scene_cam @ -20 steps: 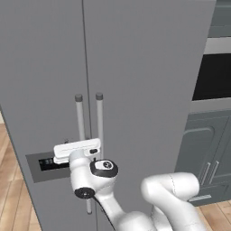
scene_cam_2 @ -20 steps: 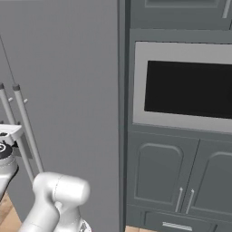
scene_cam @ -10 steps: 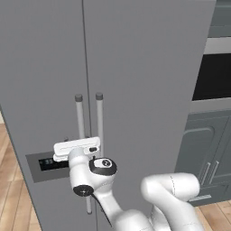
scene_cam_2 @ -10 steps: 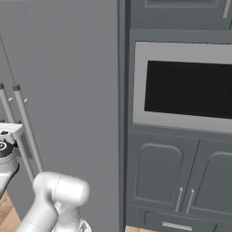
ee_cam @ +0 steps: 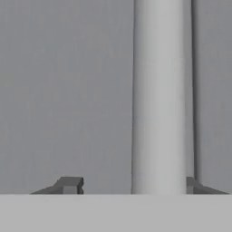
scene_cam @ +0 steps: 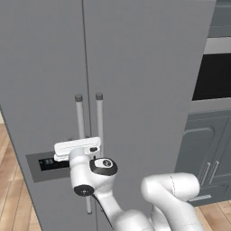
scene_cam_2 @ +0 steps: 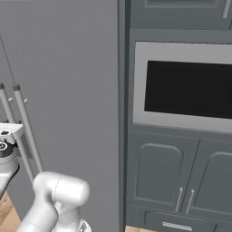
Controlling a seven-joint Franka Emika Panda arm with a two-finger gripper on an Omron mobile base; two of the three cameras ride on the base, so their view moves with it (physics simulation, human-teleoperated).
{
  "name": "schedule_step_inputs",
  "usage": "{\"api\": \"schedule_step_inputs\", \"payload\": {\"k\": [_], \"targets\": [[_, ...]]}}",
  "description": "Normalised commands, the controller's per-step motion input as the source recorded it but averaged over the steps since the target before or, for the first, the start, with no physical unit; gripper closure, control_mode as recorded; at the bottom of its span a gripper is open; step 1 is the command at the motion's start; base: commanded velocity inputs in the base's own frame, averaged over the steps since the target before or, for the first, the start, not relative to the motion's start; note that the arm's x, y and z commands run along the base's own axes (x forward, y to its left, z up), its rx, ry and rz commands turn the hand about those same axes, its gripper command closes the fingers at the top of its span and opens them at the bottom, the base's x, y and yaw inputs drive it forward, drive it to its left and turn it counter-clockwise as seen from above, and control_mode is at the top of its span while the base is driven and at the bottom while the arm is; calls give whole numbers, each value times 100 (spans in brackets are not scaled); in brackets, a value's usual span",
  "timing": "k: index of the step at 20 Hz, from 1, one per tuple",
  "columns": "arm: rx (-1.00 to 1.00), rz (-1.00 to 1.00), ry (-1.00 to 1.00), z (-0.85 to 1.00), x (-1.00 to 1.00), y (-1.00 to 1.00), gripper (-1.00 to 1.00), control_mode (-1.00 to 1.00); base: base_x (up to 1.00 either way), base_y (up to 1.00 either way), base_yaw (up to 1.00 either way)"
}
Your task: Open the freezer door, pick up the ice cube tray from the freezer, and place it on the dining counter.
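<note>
The freezer door (scene_cam: 40, 67) is shut; it is matte grey with a dark display panel (scene_cam: 47, 164) low down. Its silver bar handle (scene_cam: 80, 122) runs vertically just left of the seam between the two doors. My gripper (scene_cam: 80, 145) is pressed up to that handle at mid height. In the hand view the handle (ee_cam: 158, 99) stands between the dark fingertips of my gripper (ee_cam: 131, 186), close to the right tip and well clear of the left one, so the jaws are open around it. The ice cube tray and the freezer's inside are hidden behind the door. The dining counter is out of view.
The plain grey fridge door (scene_cam: 144, 90) with its own bar handle (scene_cam: 99, 117) is right beside the freezer handle. To the right stands a built-in oven (scene_cam_2: 186, 88) over dark cabinet doors (scene_cam_2: 158, 176). Wooden floor (scene_cam: 9, 198) lies at the lower left.
</note>
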Motion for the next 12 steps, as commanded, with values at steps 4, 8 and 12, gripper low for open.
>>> {"api": "schedule_step_inputs", "payload": {"k": [4,8,12], "targets": [[0,0,0,0,0,0,100,-100,0,0,0],[0,0,0,0,-54,26,100,-100,0,0,0],[0,0,0,0,-90,52,100,-100,0,0,0]]}}
